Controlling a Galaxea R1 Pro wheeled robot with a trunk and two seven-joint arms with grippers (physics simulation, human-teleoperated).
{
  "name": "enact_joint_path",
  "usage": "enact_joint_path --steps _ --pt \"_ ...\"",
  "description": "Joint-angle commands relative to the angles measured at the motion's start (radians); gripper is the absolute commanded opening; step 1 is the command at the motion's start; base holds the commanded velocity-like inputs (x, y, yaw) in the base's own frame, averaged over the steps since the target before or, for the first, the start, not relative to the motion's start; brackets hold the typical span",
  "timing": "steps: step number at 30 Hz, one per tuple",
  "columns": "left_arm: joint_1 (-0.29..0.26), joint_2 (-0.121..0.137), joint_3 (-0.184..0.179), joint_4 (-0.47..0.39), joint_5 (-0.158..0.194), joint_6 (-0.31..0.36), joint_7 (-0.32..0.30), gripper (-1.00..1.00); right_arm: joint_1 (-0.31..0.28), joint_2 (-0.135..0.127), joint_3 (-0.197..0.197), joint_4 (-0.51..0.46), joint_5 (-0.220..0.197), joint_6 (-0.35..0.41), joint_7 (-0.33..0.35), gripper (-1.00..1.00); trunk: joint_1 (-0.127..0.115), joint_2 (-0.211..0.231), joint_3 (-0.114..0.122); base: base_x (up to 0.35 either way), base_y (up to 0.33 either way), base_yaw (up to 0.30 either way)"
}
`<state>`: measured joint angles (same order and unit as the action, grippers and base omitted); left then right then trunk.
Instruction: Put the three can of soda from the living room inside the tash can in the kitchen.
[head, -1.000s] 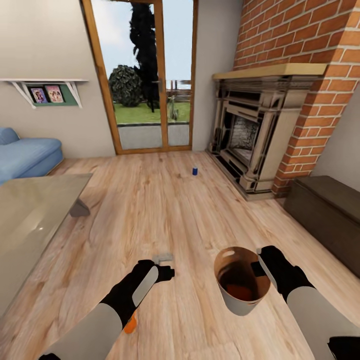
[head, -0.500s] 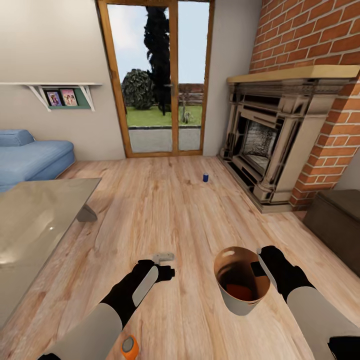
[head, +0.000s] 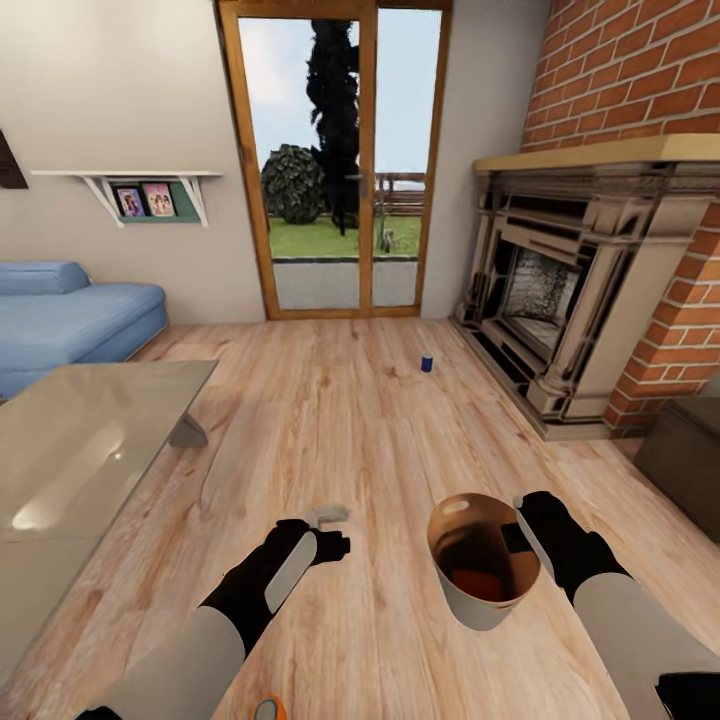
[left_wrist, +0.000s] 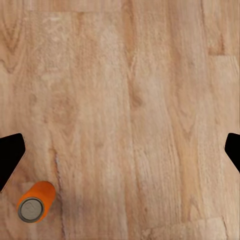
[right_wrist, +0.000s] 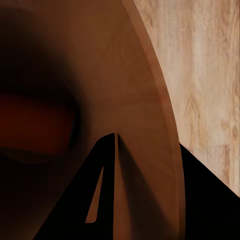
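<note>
My right gripper (head: 519, 533) is shut on the rim of the tash can (head: 478, 608), a brown-copper bucket held just above the floor. An orange can of soda (head: 480, 583) lies inside it. In the right wrist view the gripper (right_wrist: 113, 170) pinches the bin's wall (right_wrist: 150, 100). My left gripper (head: 328, 530) hangs open over bare floor. In the left wrist view the gripper (left_wrist: 120, 150) has a second orange can (left_wrist: 35, 202) standing beside one finger (left_wrist: 9, 155); that can (head: 266, 709) is cut by the head view's lower edge. A dark blue can (head: 427, 363) stands far ahead near the fireplace.
A glass-topped low table (head: 90, 450) fills the left side, with a blue sofa (head: 70, 320) behind it. The ornate fireplace (head: 560, 300) and brick chimney (head: 640, 90) rise on the right, next to a dark bench (head: 690, 450). A glazed door (head: 340, 170) is straight ahead.
The whole view has shifted: room features slid rightward and the floor's orange can dropped to the picture's lower edge. Both arms keep their pose, the right still holding the bin.
</note>
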<state>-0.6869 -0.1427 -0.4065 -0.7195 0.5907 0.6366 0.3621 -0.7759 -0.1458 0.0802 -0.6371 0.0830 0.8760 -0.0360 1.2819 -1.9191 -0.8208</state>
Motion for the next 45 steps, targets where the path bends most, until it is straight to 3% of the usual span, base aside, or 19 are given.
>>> enact_joint_path --steps 1,18,30,45 --pt "0.0 0.0 0.0 0.0 0.0 0.0 0.0 1.0 0.0 0.0 0.0 -0.001 0.0 0.0 0.004 -1.0 0.0 0.0 0.001 0.121 0.061 0.119" --pt "0.0 -0.002 -0.001 0.0 0.0 0.0 0.0 1.0 0.003 -0.003 0.003 -0.008 0.003 0.0 0.004 -1.0 0.0 0.0 0.01 0.065 0.001 0.048" --pt "0.0 -0.003 -0.002 -0.001 0.0 -0.001 0.0 1.0 0.004 -0.002 0.004 -0.034 0.003 0.0 0.004 -1.0 0.0 0.0 0.01 0.201 -0.022 0.0" --pt "0.0 -0.003 -0.001 -0.001 0.0 -0.002 0.0 1.0 0.004 -0.002 0.0 -0.034 -0.008 -0.002 0.012 -1.0 0.0 0.0 0.01 0.014 0.0 0.0"
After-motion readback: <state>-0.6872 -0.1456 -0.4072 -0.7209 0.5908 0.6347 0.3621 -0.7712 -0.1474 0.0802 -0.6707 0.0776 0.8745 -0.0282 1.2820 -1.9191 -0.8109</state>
